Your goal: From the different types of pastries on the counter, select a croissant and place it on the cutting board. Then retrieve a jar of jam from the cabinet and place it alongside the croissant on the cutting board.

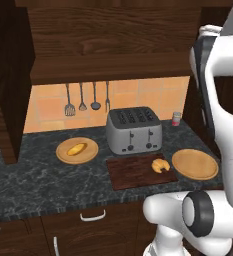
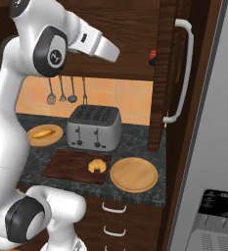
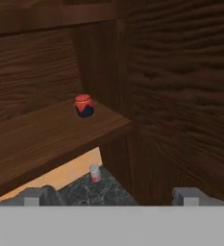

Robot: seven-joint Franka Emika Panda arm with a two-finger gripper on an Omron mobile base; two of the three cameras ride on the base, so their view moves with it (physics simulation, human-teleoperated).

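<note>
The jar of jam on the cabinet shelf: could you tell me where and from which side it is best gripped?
Probably across the squat dark body of the jar of jam, just below its red lid. It stands upright near the end of the cabinet shelf, so the open claw should come in level from the front.

Jar of jam [image 2: 152, 57] half hidden behind the open cabinet [image 2: 167, 73] door in the right base view. Fingers [image 3: 32, 196] cut off low in the hand view (spread wide). Shaker [image 3: 95, 173] label too small to read.
</note>
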